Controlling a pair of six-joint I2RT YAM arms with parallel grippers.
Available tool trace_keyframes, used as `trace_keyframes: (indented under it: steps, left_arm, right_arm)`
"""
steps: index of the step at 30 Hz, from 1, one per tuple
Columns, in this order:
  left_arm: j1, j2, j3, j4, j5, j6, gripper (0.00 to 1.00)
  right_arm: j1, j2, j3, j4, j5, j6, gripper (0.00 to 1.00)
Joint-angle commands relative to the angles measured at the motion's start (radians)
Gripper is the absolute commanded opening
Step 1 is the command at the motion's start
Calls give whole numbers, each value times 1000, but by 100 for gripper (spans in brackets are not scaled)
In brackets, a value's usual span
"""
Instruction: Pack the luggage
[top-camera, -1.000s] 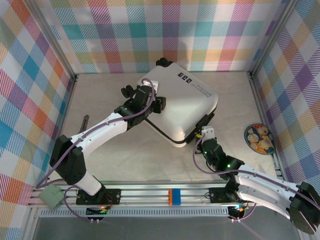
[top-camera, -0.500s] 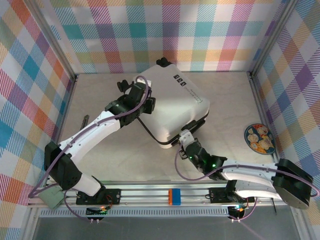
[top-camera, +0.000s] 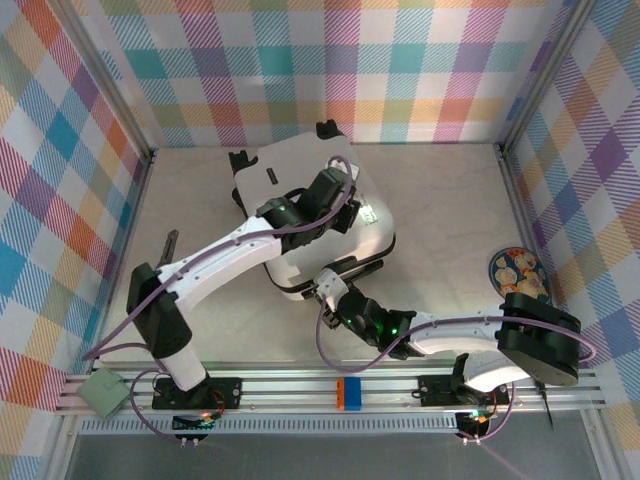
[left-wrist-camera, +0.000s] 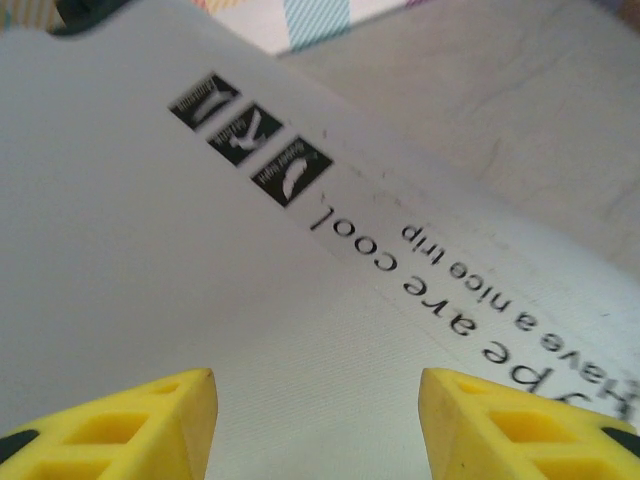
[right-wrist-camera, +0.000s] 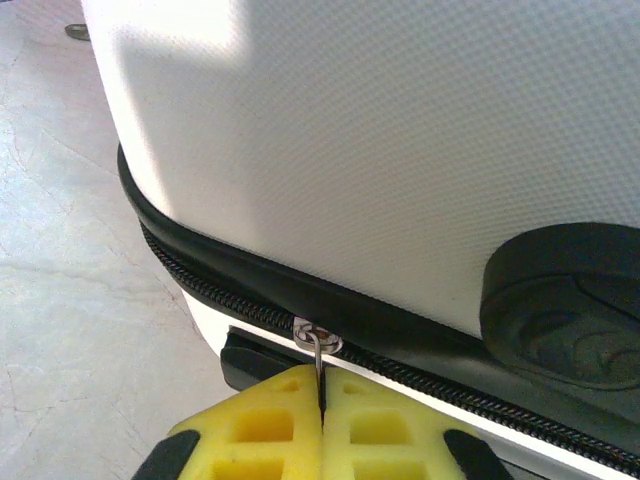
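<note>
The luggage (top-camera: 285, 190) lies flat and closed at the table's middle back, white shell up, with black wheels at its far corners. My left gripper (top-camera: 345, 208) hovers over the shell's right part. In the left wrist view its yellow fingers (left-wrist-camera: 140, 425) stand apart, so the left gripper (left-wrist-camera: 315, 425) is open, with only the printed white shell (left-wrist-camera: 200, 250) between them. My right gripper (top-camera: 327, 287) is at the luggage's near edge. In the right wrist view the right gripper (right-wrist-camera: 322, 405) is shut on the metal zipper pull (right-wrist-camera: 318, 345) of the black zipper (right-wrist-camera: 220, 300).
A round patterned plate (top-camera: 518, 277) lies at the right by the checked wall. A thin dark object (top-camera: 167, 246) lies near the left wall. An aluminium rail (top-camera: 300, 392) with an orange and blue block (top-camera: 348, 392) runs along the near edge.
The luggage has turned and slid to the left. My right gripper has moved left along its near edge, holding the zipper pull. My left gripper has shifted right across the shell.
</note>
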Motion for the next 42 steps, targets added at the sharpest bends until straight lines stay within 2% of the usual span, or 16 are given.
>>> trace_keyframes:
  steps: [1,6,9,11,12,14,15,17,19,22,25,30,34,38,42]
  left_arm:
    - [-9,23,-11,-11,-52,-16,56]
    - [-10,27,-101,-15,-142,-82,55]
    - [-3,14,-185,-14,-183,-133,54]
    - [11,4,-249,-2,-188,-161,54]
    - [18,1,-271,3,-181,-170,53]
    - [33,1,-305,6,-172,-183,53]
    - [39,3,-317,5,-171,-189,52]
    - [48,-2,-336,8,-167,-195,52]
    - [52,-16,-353,13,-169,-197,51]
    - [61,-41,-373,10,-177,-195,51]
    - [73,-71,-394,11,-181,-184,50]
    - [90,-102,-417,14,-181,-172,50]
    - [100,-116,-432,19,-178,-158,49]
    - [120,-143,-448,19,-178,-138,49]
    - [158,-195,-471,13,-181,-120,49]
  right_arm:
    - [6,6,32,85,-15,-7,0]
    - [-37,-28,-2,39,60,38,0]
    - [-76,-43,10,-100,323,166,0]
    - [-116,-74,-14,-154,378,226,0]
    - [-127,-89,-39,-115,342,212,0]
    - [-140,-103,-89,20,127,100,0]
    - [-140,-91,-80,30,56,54,0]
    - [-140,-51,-34,-28,92,24,0]
    - [-155,-20,-3,-85,333,96,0]
    - [-240,-63,-18,-166,357,227,0]
    - [-285,-120,-31,-214,391,260,0]
    - [-362,-219,-51,-257,379,230,0]
    - [-417,-277,-67,-281,299,193,0]
    - [-417,-336,-129,-185,129,104,0]
    - [-357,-360,-148,-175,83,61,0]
